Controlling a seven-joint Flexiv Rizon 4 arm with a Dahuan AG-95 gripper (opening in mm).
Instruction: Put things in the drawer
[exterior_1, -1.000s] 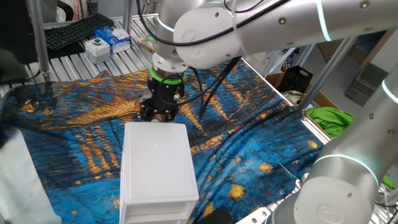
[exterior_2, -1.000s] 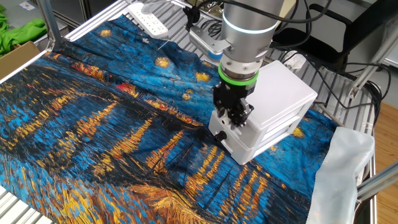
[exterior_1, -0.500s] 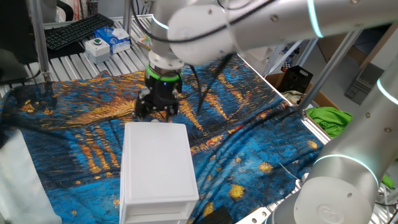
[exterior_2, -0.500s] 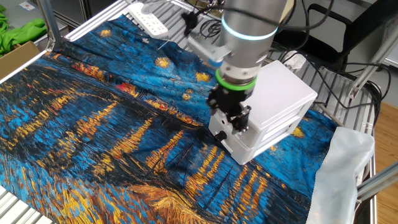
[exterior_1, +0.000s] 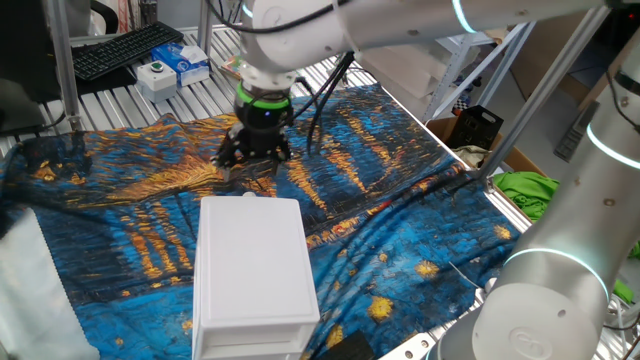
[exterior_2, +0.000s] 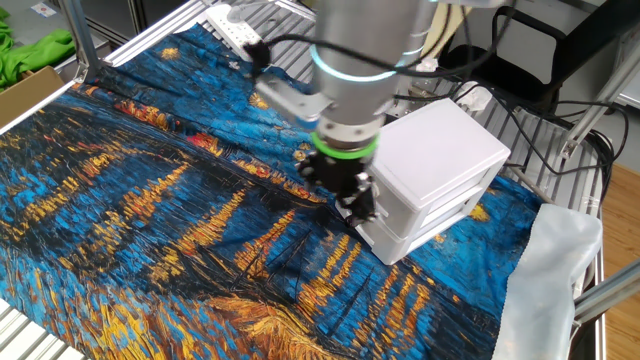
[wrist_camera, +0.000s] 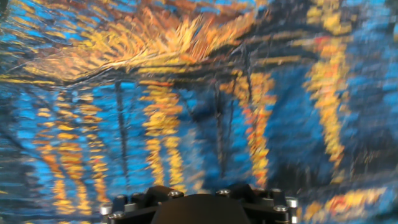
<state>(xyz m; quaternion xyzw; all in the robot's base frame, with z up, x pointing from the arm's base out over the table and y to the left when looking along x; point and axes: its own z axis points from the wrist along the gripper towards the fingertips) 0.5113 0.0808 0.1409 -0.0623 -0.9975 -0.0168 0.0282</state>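
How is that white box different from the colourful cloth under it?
The white cabinet is plain white; the cloth is blue with yellow and orange painted streaks. The cabinet is a stiff box standing upright; the cloth lies spread out, soft and wrinkled. The cabinet is compact; the cloth spreads much wider, far past the cabinet's sides. Shared: both are at rest on the table, the cabinet standing on the cloth.

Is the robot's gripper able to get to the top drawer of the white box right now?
Probably yes. The gripper hangs right beside the white cabinet, pointing down in front of the top drawer, which looks shut. Nothing sits between them.
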